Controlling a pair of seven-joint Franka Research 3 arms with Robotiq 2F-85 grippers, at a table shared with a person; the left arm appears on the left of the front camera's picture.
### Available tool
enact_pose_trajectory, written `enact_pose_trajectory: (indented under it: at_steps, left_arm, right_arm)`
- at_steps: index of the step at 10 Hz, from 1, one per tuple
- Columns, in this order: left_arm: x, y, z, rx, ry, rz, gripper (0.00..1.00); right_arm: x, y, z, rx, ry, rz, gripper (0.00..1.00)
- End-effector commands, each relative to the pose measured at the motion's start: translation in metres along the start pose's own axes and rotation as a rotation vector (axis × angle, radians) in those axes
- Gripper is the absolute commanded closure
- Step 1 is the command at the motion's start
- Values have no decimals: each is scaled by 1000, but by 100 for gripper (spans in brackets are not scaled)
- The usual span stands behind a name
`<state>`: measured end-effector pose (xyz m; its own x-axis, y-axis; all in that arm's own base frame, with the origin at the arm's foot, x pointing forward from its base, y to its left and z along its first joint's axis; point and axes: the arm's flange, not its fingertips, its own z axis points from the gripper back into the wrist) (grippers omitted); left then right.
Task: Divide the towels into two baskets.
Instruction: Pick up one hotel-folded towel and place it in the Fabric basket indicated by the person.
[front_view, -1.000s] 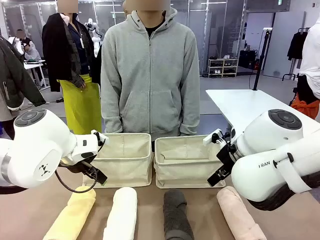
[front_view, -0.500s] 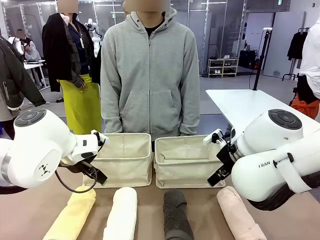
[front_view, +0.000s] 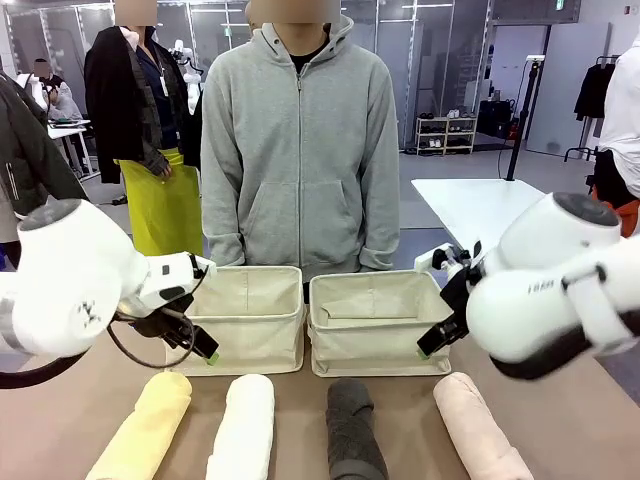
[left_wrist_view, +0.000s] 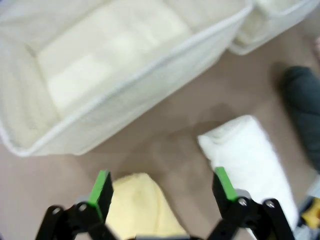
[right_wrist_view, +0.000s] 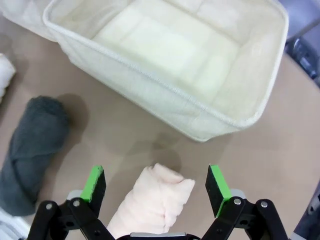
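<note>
Four rolled towels lay in a row on the brown counter, in front of two cream canvas baskets standing side by side. From the robot's left they were the pale yellow towel, the white towel, the dark grey towel and the pale pink towel. Both the left basket and the right basket held no towel. A person in a grey hoodie stood just behind them.

The left pincer hung over the far end of the yellow towel, close to the left basket's front wall. In the left wrist view that towel's end lay between the fingers, nearer one green pad, with the white towel's end just beside the other. The fingers were spread wide and gripped nothing.

The right pincer hung over the far end of the pink towel, beside the right basket's front corner. In the right wrist view the pink roll sat midway between the two green pads. This pincer was also spread wide and held nothing.

Compared with a second earlier, both arms had shifted. The right arm's rounded joint had risen, so more of the pink towel showed beneath it. The left arm had lifted slightly too. The towels and baskets lay where they had been.
</note>
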<state>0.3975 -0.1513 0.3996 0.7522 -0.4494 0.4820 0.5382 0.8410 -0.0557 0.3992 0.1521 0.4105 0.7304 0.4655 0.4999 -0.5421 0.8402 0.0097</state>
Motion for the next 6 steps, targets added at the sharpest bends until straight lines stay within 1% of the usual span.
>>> enact_pose_trajectory:
  at_steps: [1, 2, 3, 4, 5, 6]
  left_arm:
    - [-3, 38, 29, -186, 27, 116, 0]
    - [-8, 54, 35, -362, -8, 199, 0]
    - [-16, 70, 39, -484, -19, 283, 0]
    - [-27, 86, 44, -591, -78, 355, 0]
    - [-43, 103, 48, -689, -145, 421, 0]
    - [-67, 124, 56, -794, -246, 502, 0]
  right_arm:
    - [0, -36, 25, 189, 5, -121, 0]
    - [-3, -50, 30, 270, -4, -199, 0]
    - [-8, -64, 33, 364, -10, -271, 0]
    - [-16, -81, 36, 467, -19, -350, 0]
    - [-29, -101, 41, 593, -59, -443, 0]
    - [-51, -127, 50, 685, -97, -538, 0]
